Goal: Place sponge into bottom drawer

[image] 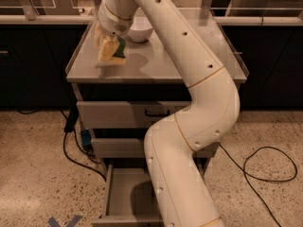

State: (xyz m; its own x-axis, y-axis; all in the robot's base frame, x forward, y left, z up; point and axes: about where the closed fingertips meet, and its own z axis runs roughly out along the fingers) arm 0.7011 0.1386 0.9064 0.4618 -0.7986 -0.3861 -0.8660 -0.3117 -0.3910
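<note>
One sponge [113, 53] is gripped between the closed fingers of the gripper [108, 45], over the left part of the cabinet top [156, 65], near a white bowl [141, 31]. Bottom drawer [124, 193] is seen pulled open below, partly hidden by the arm [189, 126].

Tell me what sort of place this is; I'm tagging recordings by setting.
Likely a lab or office workspace: a grey metal drawer cabinet, dark counters behind, loose cables on speckled floor. The gripper holds the sponge above the cabinet's top.
</note>
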